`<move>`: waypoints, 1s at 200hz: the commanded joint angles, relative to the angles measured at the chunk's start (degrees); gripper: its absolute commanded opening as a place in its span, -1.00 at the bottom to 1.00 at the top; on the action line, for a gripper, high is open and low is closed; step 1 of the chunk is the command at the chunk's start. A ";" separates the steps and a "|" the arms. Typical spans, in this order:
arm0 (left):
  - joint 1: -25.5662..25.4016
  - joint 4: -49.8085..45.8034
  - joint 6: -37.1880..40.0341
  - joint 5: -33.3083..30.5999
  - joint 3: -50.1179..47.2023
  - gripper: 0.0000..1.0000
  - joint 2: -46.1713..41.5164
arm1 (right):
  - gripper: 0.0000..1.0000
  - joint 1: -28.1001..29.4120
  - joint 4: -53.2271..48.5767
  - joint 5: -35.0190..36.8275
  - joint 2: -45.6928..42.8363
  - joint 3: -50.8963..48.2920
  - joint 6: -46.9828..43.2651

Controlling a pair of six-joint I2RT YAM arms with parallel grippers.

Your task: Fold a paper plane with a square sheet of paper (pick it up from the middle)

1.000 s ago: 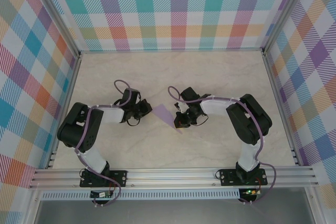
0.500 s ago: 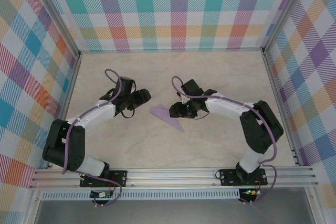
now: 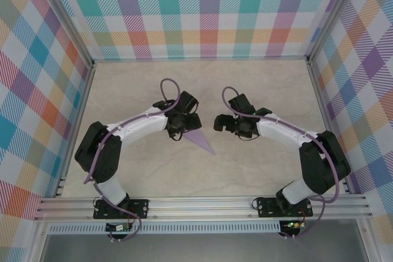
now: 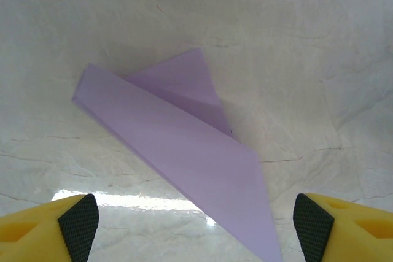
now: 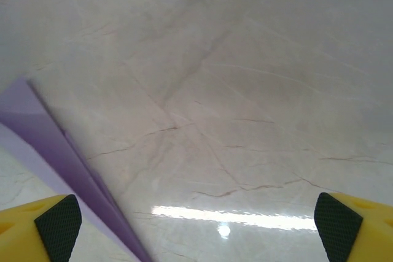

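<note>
The paper plane (image 3: 201,140) is a slim lavender dart lying flat on the marble table, its tip pointing to the near right. In the left wrist view the paper plane (image 4: 184,151) stretches diagonally with one wing flap raised behind it. My left gripper (image 3: 182,126) hovers over the plane's blunt end, open, with the paper between and below its fingertips (image 4: 77,222). My right gripper (image 3: 220,122) is open a short way to the right of the plane, apart from it. An edge of the paper plane (image 5: 55,151) crosses the lower left of the right wrist view.
The marble table (image 3: 258,90) is walled by checked panels on three sides, with metal rails (image 3: 202,204) along the near edge. A bright light glare lies on the table (image 5: 245,216) under the right gripper.
The left gripper has swung right and come over the plane's blunt end. The right gripper has drawn back to the right, off the plane. The plane stays flat on the table.
</note>
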 commanded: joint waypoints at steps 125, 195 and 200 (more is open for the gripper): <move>-4.12 -13.19 -6.68 -3.71 10.87 0.41 9.97 | 1.00 -1.70 -1.50 2.13 -1.12 -2.01 2.05; -4.13 -8.96 -7.56 -1.67 7.13 -0.01 8.74 | 1.00 -1.71 -1.50 1.05 0.14 -1.53 2.38; -4.07 -8.65 -7.53 -1.42 7.13 -0.06 9.04 | 1.00 -1.69 -1.51 1.09 0.14 -1.49 2.38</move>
